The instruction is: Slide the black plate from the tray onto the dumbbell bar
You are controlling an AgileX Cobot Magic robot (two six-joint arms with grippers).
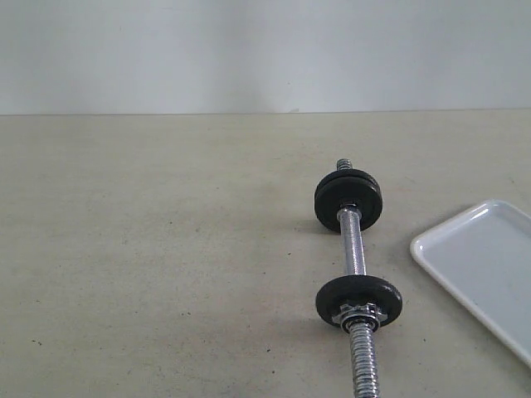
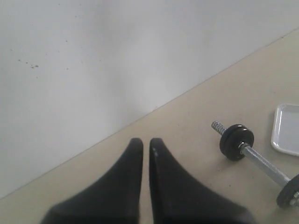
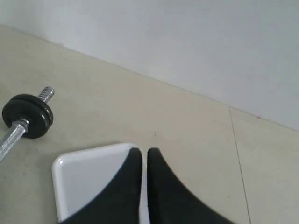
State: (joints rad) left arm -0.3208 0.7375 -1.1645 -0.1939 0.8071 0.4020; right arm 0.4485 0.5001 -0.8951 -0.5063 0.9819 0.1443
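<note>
Left gripper: fingers drawn together with only a sliver between them, nothing held; it hangs above the table, well apart from the bar — a stand-off posture, in my judgement, not a working one; a corner of the tray shows beyond the bar, bare.

Right wrist view: right gripper likewise closed and empty, poised over the tray; the tray surface that shows is bare, though the fingers hide part of it.

Exterior view: neither gripper appears; the bar lies on the table, propped by its discs; the far discs — seemingly a pair, pressed together — sit by the far threaded end; the near disc has a nut tight against it, presumably to lock it; the tray lies just beside the bar on the right arm's side, within that arm's reach, partly cut off by the frame.

Plate: none seen on the tray; the discs on the bar look alike, so the plate is judged already among them; which one cannot be told; the task appears done or nearly so.
</note>
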